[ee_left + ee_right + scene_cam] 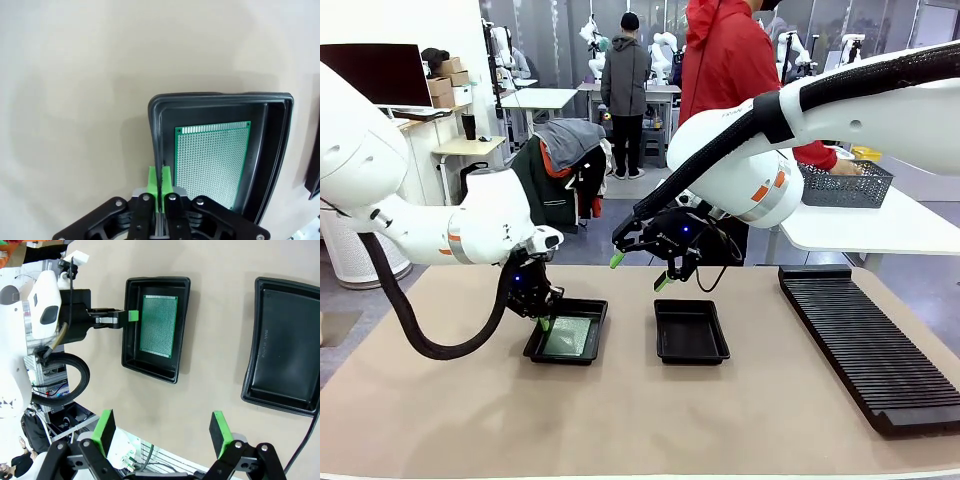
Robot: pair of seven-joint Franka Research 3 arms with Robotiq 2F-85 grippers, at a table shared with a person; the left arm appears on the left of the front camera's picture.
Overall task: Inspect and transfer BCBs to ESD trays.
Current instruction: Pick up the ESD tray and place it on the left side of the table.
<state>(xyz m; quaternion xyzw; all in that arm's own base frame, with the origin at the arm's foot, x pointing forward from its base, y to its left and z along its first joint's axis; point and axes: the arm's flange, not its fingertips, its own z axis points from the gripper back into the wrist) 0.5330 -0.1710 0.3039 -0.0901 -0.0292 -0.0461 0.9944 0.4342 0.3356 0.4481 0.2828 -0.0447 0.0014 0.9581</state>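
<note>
Two black ESD trays lie on the tan table. The left tray [534, 347] [154, 122] [131, 347] holds one pale-green BCB [569, 335] [212, 162] [159, 325] flat on its floor. The right tray [691, 332] [285, 355] has a bare floor. My left gripper [546, 322] [160, 182] [132, 316] is shut with its green pads gripping the left tray's rim beside the board. My right gripper [638, 271] [163, 425] hovers open above the table between the two trays, holding nothing.
A long black ribbed rack [865, 340] lies along the right side of the table. A grey mesh basket [845, 185] stands on a white table behind, where a person in red [730, 60] has a hand. The table's front strip is bare.
</note>
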